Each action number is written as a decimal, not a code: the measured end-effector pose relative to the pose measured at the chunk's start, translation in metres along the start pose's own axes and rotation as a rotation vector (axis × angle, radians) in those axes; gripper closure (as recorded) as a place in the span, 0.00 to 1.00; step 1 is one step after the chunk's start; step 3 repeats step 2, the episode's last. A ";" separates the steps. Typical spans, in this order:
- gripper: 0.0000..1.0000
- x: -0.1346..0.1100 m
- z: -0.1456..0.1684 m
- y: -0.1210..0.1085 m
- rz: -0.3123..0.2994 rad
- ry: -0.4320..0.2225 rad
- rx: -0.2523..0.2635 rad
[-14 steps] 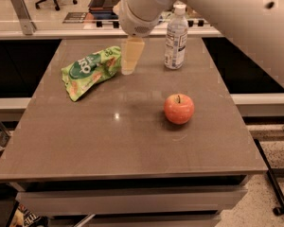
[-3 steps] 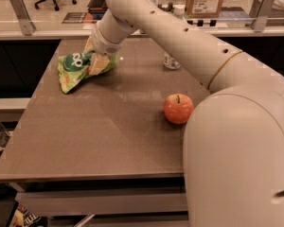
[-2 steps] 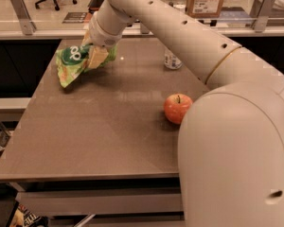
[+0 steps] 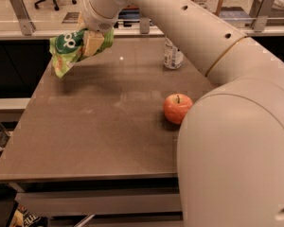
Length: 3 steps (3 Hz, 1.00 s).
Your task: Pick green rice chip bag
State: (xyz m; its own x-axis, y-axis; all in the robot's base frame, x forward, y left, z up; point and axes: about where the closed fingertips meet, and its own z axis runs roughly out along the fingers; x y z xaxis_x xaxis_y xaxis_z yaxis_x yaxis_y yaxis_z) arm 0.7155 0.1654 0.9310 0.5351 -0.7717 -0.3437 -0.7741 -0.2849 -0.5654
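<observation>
The green rice chip bag (image 4: 66, 51) is crumpled bright green foil with a dark green logo. It hangs in the air above the table's far left corner, clear of the surface, with its shadow on the table below. My gripper (image 4: 92, 40) is shut on the bag's right end, its tan fingers pinching the foil. My big white arm reaches in from the lower right and covers much of the right side of the view.
A red apple (image 4: 177, 108) sits on the brown table (image 4: 99, 126) right of the middle. A water bottle (image 4: 173, 55) stands at the back, partly hidden behind my arm. Desks and a chair lie beyond the table.
The gripper closed on the bag as it lay on the table and has lifted it up and left; the bag now hangs off the surface.
</observation>
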 end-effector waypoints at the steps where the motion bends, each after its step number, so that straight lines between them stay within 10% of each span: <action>1: 1.00 -0.010 -0.024 -0.015 -0.035 0.018 0.049; 3: 1.00 -0.019 -0.049 -0.028 -0.066 0.042 0.099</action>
